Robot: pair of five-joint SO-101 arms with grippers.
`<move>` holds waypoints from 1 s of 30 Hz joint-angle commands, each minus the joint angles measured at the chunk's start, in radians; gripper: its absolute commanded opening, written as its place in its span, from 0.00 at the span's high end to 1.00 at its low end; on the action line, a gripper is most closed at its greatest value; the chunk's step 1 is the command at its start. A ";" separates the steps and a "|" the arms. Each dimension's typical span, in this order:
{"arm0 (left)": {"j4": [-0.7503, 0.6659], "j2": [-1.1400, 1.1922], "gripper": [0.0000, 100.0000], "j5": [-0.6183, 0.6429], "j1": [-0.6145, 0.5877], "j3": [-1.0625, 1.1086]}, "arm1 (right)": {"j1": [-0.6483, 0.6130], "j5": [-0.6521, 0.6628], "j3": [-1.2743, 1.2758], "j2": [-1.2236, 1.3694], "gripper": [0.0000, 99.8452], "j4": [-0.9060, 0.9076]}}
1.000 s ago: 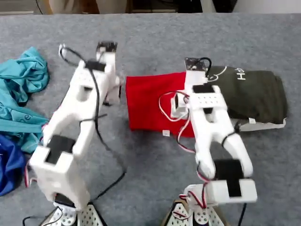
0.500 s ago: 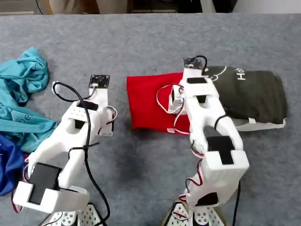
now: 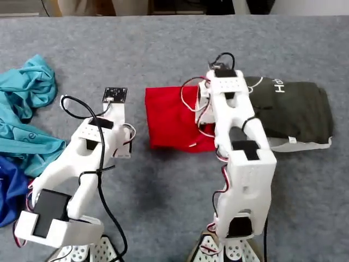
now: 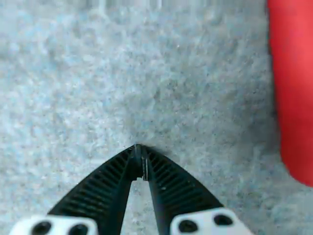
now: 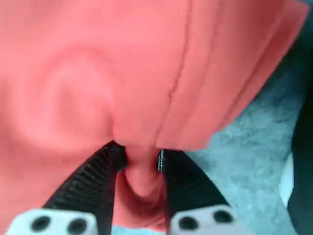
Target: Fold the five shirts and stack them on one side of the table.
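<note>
Cloth, high view: folded red cotton shirt [image 3: 169, 123] lies partly under the right arm, touching the folded dark olive shirt [image 3: 294, 109]; judged light and limp, best pinched at a doubled edge. Left wrist view: left gripper [image 4: 139, 152] clenched on nothing, tips at the grey felt tabletop [image 4: 73, 73], red shirt off to its side. Right wrist view: right gripper [image 5: 138, 151] narrowly parted, grasping a bunched red fold.

Both arms are blocky white plastic with black motor housings. The left arm [image 3: 79, 158] carries a looping black cable [image 3: 101, 158] and a small black circuit board [image 3: 115, 94]. The right arm [image 3: 245, 169] trails red and white wires [image 3: 221, 188]. Black ribbed jaws taper from white bases, each with 2 dark screw holes.
</note>
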 commanded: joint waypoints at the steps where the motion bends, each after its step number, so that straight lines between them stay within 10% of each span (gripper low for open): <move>1: -0.020 -0.045 0.98 -0.003 -0.034 0.003 | -0.027 0.017 -0.157 -0.056 1.00 0.110; 30: -0.020 -0.044 0.98 0.003 -0.034 0.002 | 0.654 0.562 -0.699 -0.010 1.00 0.143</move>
